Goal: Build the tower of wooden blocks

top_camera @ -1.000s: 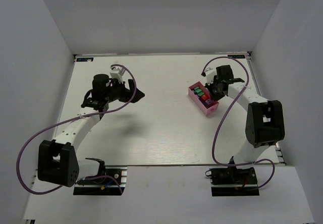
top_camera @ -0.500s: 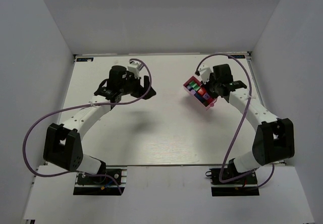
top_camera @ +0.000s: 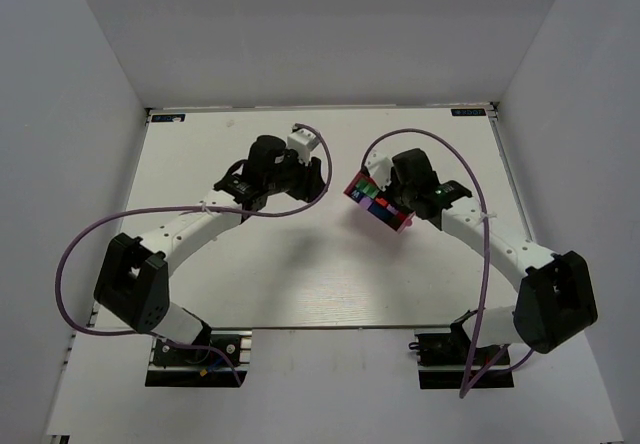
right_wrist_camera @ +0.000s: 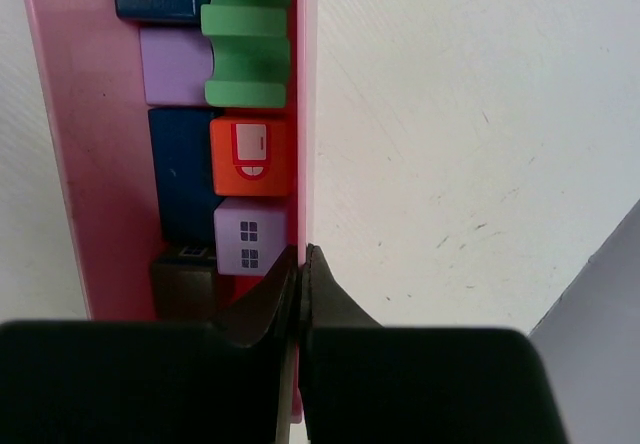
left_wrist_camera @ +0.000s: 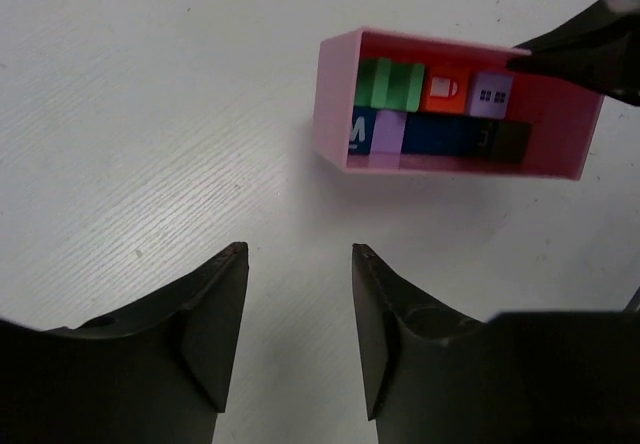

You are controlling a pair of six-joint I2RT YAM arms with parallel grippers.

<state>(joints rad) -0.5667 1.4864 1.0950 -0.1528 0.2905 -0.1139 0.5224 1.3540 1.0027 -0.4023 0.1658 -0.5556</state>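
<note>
The painted blocks lie packed inside a pink box (top_camera: 352,188), not stacked as a tower. In the right wrist view the box wall (right_wrist_camera: 90,164) holds a green block (right_wrist_camera: 248,44), an orange-red block (right_wrist_camera: 250,154), a purple block (right_wrist_camera: 250,234), a blue block (right_wrist_camera: 180,184) and a dark brown block (right_wrist_camera: 185,284). My right gripper (right_wrist_camera: 302,254) is shut on the box's long side wall and holds the box tilted near the table's middle (top_camera: 390,192). My left gripper (left_wrist_camera: 298,249) is open and empty, just left of the box (left_wrist_camera: 332,104), apart from it (top_camera: 318,179).
White table (top_camera: 300,274) inside white walls. Purple cables loop from both arms, one (top_camera: 75,254) at the left and one (top_camera: 485,264) at the right. The right gripper's finger (left_wrist_camera: 580,54) shows over the box's far end in the left wrist view.
My right gripper has carried the pink box left toward the table's middle and tilted it. My left gripper has moved right, close to the box.
</note>
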